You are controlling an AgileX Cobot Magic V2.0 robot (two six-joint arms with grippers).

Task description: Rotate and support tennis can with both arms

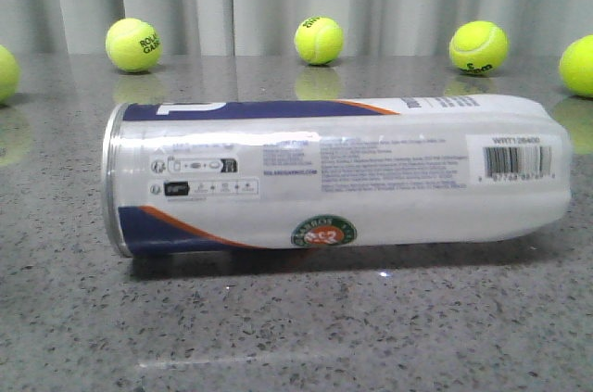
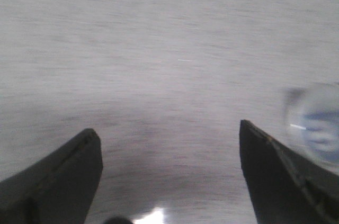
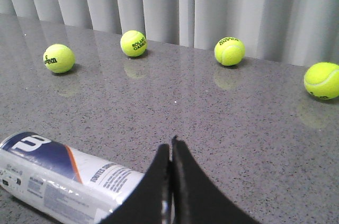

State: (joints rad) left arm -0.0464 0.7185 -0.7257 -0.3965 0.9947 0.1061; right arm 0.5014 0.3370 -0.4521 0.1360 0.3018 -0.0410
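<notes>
While the tennis can lies sideways, left hand gapes.

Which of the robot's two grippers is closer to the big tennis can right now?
Apparently the left. The right gripper, fingers shut, hovers well above and back from the tennis can. The left gripper, fingers open, faces bare table, the can's end off to one side.
</notes>
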